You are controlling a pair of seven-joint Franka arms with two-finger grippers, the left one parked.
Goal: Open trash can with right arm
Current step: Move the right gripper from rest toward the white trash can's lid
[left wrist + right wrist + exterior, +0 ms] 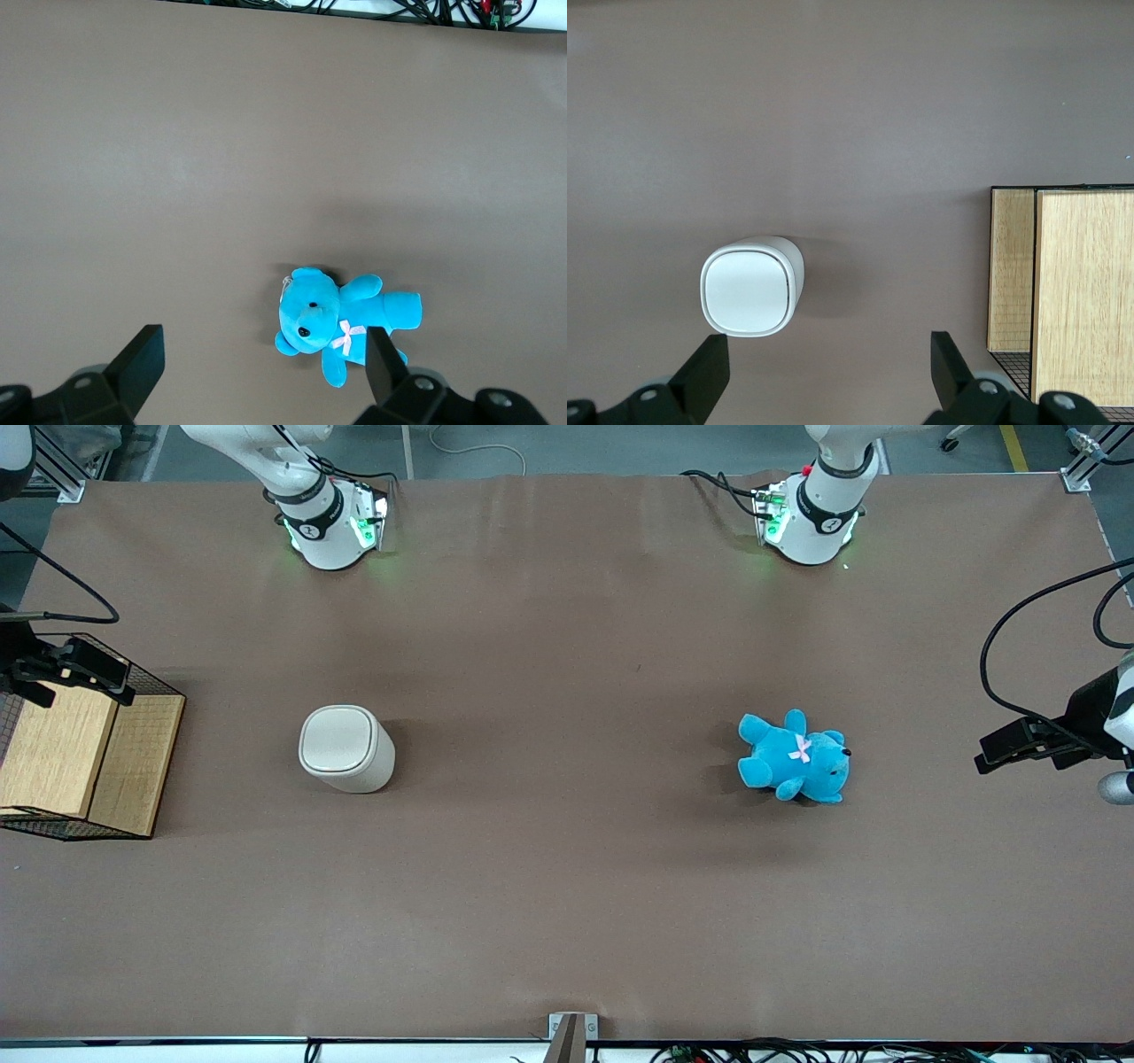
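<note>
The trash can is a small cream-white bin standing upright on the brown table, its flip lid down and flat. The right wrist view looks straight down on the same trash can and its closed lid. The right arm's gripper hangs high near the bin at the working arm's end of the table, with the wire basket off to one side. In the wrist view the gripper is open wide, and between its black fingertips only bare table shows.
A wire-mesh basket holding wooden blocks stands at the working arm's table edge, beside the bin. A blue plush bear lies toward the parked arm's end, also in the left wrist view. Cables run along the table's front edge.
</note>
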